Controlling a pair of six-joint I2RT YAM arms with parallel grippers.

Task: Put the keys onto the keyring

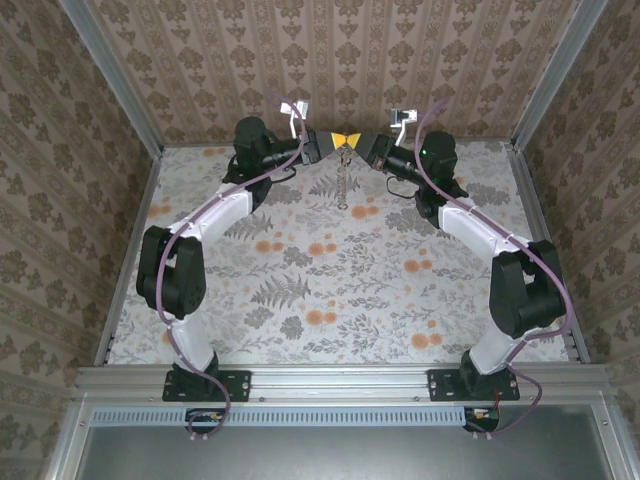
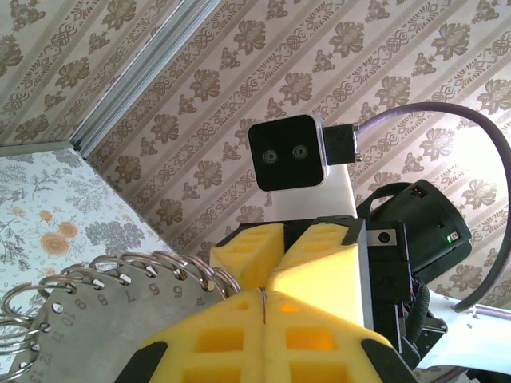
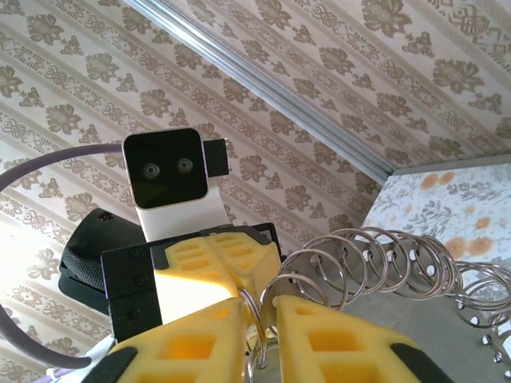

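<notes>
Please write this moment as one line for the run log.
left claw: shut on ring | right claw: around ring, grip unclear | plate: hangs under claws

Tablecloth [image 1: 250,290]: pale grey, grey ferns, orange flowers. Walls [image 1: 350,60]: tan, brown floral stripes. Left arm [image 1: 215,215] and right arm [image 1: 480,230]: white and black, purple cables [image 2: 447,110]. Left gripper [image 2: 263,294] and right gripper [image 3: 257,309]: yellow foam, black housings. Rings [image 3: 375,255]: silver. Numbered plate [image 2: 104,343]: grey.

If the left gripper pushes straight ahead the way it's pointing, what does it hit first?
The right gripper, whose yellow pads face the left gripper head-on, seemingly almost touching; depth is hard to judge.
</notes>
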